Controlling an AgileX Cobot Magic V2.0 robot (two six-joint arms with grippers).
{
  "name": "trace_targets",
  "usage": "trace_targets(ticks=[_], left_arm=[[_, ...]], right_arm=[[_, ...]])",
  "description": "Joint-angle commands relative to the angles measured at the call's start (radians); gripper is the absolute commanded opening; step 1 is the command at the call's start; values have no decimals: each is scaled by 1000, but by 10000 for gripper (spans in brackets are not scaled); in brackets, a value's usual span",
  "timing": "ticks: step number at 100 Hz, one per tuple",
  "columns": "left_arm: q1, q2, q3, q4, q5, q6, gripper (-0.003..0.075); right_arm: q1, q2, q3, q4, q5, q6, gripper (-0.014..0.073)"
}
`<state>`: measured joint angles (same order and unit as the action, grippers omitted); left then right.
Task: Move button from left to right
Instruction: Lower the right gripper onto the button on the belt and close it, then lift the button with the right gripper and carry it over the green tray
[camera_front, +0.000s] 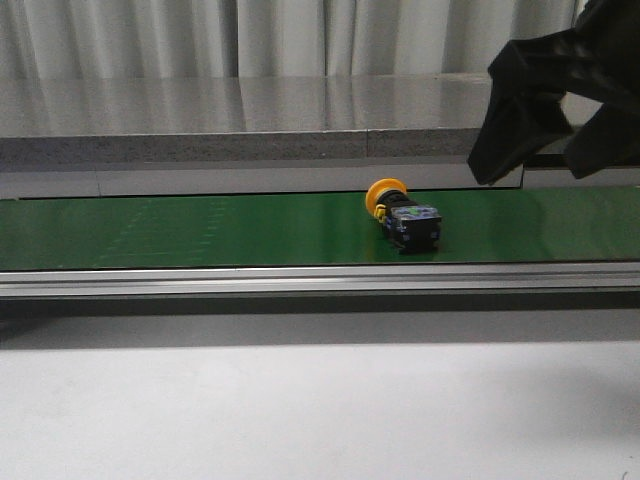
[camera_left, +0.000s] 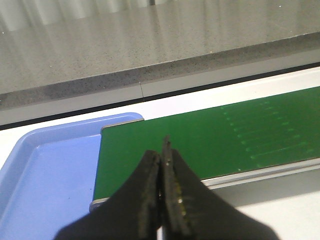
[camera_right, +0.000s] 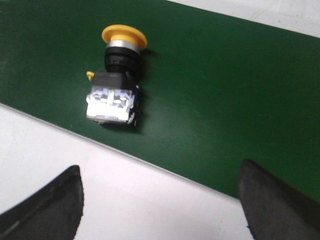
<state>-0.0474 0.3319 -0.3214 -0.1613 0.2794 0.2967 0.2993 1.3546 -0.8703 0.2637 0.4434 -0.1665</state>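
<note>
A single button (camera_front: 403, 213) lies on its side on a green belt (camera_front: 200, 230), right of the belt's middle in the front view, its round yellow-orange head pointing toward the far wall and its black switch body toward the camera. Nothing touches it. The front view shows only one arm: the right gripper (camera_front: 545, 125), a black shape in the upper right corner, raised above the belt and off to the right of the button, clear of it. The right wrist view adds detail the front view lacks: the button (camera_right: 116, 80) seen from above, with a silver collar under its head, a small yellow tab on one side and a pale, bluish-green marked end face, lying near the belt's (camera_right: 225, 100) pale edge. In that view the right gripper (camera_right: 160, 200) has its two dark fingertips (camera_right: 55, 205) spread wide apart with nothing between them. Only the left wrist view shows the left gripper (camera_left: 162, 150), its two black fingers pressed together and gripping nothing, hovering over one end of the belt (camera_left: 200, 140). That view alone also shows one blue tray (camera_left: 45, 170) just beside that belt end; a grey speckled counter (camera_left: 150, 45) behind shows in the front view too. In all: one button, one belt, one tray, two grippers.
</note>
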Motion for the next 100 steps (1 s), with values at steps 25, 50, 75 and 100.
trace_targets(ticks=[25, 50, 75, 100], left_arm=[[-8, 7, -27, -15, -84, -3, -19], [-8, 7, -27, -15, -84, -3, -19], [-8, 7, -27, -15, -84, -3, -19], [-8, 7, -27, -15, -84, -3, -19]], right_arm=[[1, 106, -154, 8, -39, -38, 624], [1, 162, -178, 8, -43, -55, 624], [-2, 223, -179, 3, -51, -72, 624], [-3, 279, -179, 2, -58, -72, 496]])
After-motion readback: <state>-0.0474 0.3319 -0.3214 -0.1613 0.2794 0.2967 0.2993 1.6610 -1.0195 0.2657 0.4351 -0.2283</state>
